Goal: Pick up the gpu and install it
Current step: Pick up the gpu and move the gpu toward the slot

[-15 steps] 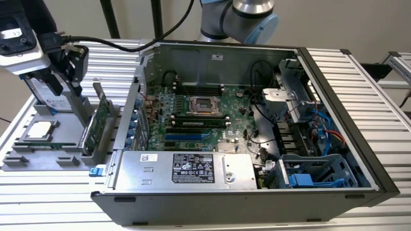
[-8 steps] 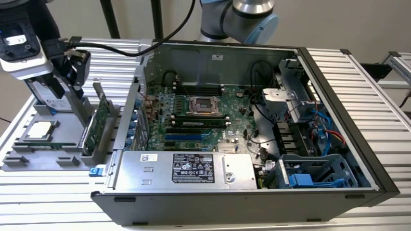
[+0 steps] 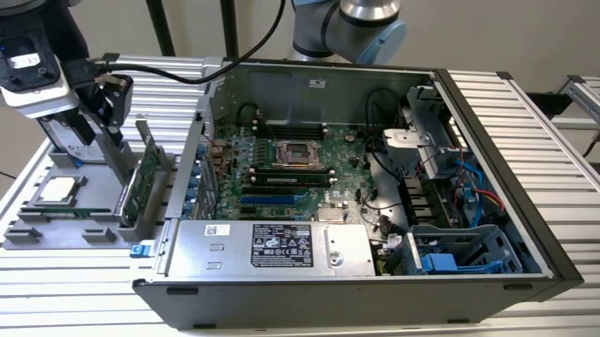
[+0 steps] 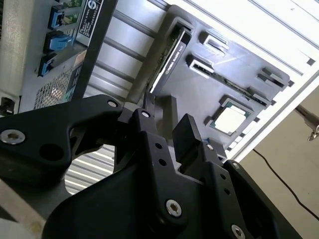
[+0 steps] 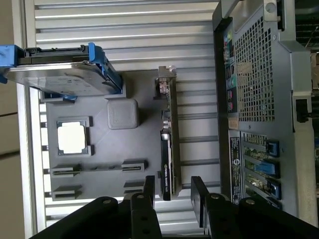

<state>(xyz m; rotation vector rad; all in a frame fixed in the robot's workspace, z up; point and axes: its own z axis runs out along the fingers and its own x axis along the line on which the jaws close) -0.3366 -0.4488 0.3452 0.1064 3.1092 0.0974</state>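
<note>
The gpu point(image 3: 140, 179) is a thin green card standing on edge in a slot of the grey parts tray point(image 3: 47, 235), at the exterior view's left of the open computer case point(image 3: 375, 175). In the first wrist view the gpu point(image 5: 168, 149) appears edge-on, its silver bracket at the far end. My gripper point(image 3: 101, 130) hangs above the tray, near the card. It is open: its black fingers point(image 5: 199, 196) stand apart on either side of the card's near end, and nothing is gripped. The second wrist view has the gripper point(image 4: 169, 124) over the gpu point(image 4: 169, 59).
A hard drive with blue rails point(image 5: 60, 74) and a square silver CPU point(image 5: 74, 137) also sit in the tray. The case's rear panel point(image 5: 259, 99) stands close beside the card. Inside the case are the motherboard point(image 3: 291, 175) and the power supply point(image 3: 272, 246).
</note>
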